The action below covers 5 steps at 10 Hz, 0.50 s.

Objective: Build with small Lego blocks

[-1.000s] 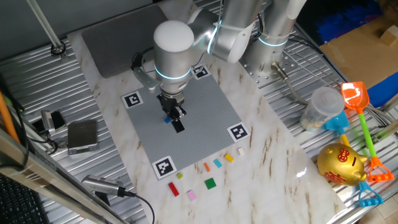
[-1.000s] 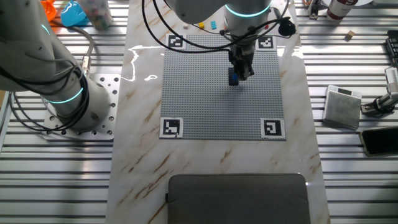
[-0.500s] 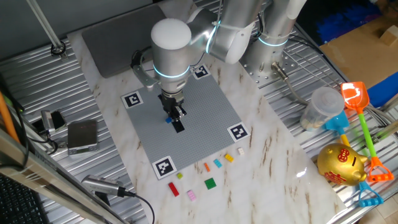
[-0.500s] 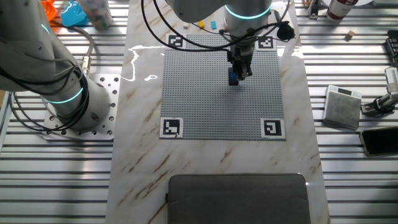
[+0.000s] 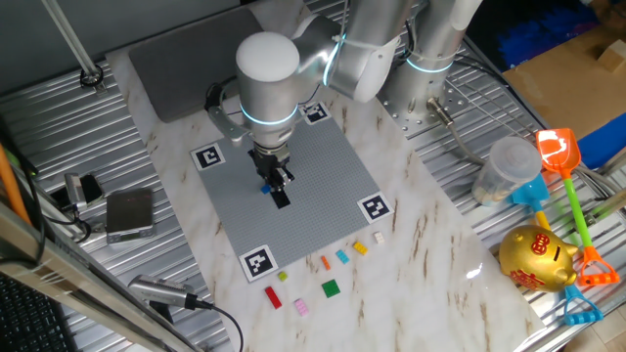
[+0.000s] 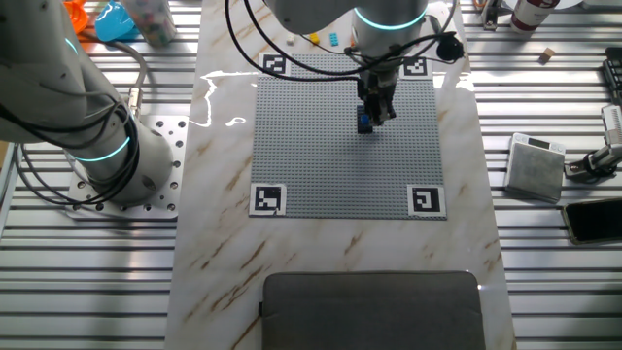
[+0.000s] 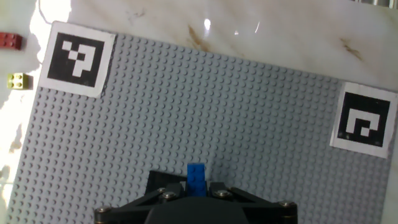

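Blue Lego brick (image 7: 197, 179) is pinched between the closed fingers (image 7: 163, 193), held over the middle of the grey studded plate (image 7: 249, 118), evidently for pressing onto its studs, while spare bricks (image 5: 331, 287) lie apart on the desk (image 5: 430, 244).

Grey studded plate (image 7: 205, 112) with black-and-white corner markers (image 7: 76, 58); blue brick (image 7: 197, 179); upper left, red brick (image 7: 10, 41), apparently yellow brick (image 7: 19, 80).
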Motion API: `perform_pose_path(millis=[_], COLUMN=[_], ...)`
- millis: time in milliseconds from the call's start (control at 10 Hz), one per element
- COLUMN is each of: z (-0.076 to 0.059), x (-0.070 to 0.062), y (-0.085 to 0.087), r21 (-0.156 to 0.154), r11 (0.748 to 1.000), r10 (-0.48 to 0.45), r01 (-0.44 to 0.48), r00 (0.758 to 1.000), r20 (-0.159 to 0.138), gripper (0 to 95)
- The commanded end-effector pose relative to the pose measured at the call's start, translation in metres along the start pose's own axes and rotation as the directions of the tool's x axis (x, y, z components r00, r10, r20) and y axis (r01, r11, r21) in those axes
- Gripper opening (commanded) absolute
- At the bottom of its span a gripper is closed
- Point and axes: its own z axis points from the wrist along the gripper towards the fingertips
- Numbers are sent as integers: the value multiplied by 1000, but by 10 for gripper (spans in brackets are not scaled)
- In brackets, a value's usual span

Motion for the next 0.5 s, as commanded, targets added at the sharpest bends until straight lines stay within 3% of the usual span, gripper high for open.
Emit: perform_pose_path(millis=[100, 300, 400, 500], z=[0, 0, 0, 0], x=[0, 0, 0, 0], y=[-1, -1, -1, -1], r21=[-9, -13, -40, -44], r11=[1000, 996, 992, 991], r10=[-14, -90, -123, -127], r01=[14, 89, 122, 126], r00=[1000, 995, 992, 992], r20=[-23, -43, -27, -15], gripper=[0, 0, 0, 0])
